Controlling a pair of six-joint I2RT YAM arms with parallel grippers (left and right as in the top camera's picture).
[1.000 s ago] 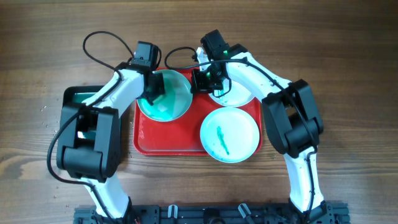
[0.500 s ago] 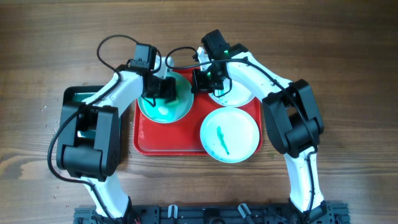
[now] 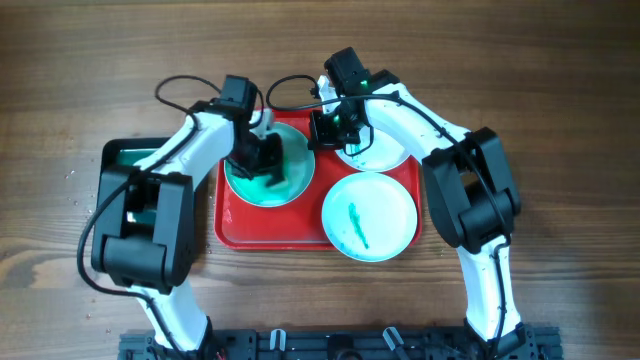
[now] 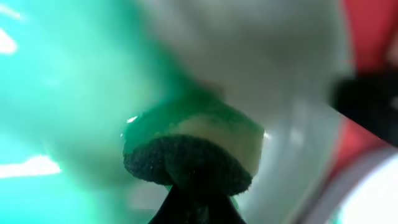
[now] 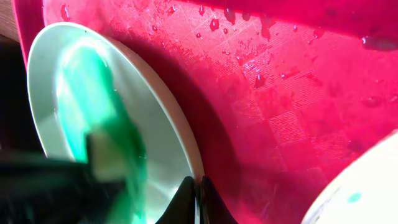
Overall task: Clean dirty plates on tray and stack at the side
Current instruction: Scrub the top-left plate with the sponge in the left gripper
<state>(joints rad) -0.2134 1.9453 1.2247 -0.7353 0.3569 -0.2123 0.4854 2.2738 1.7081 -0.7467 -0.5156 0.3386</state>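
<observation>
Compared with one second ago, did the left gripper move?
Yes. The left gripper shifted right, away from the large red rectangular plastic tray's left rim, further over the teal-smeared round white plate.

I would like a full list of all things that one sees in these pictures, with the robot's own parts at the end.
tray: one, red, table centre
teal-smeared plate: one, white under teal, left on tray
streaked plate: one, white with green streak, front right, overhanging the tray rim
back plate: one, white, back right on tray
sponge: one, green-stained with dark pad, against teal-smeared plate
black tray: one, green inside, left of the red one
table: one, brown wood
left claw: black, holds sponge
right claw: black, pinches teal-smeared plate's rim
</observation>
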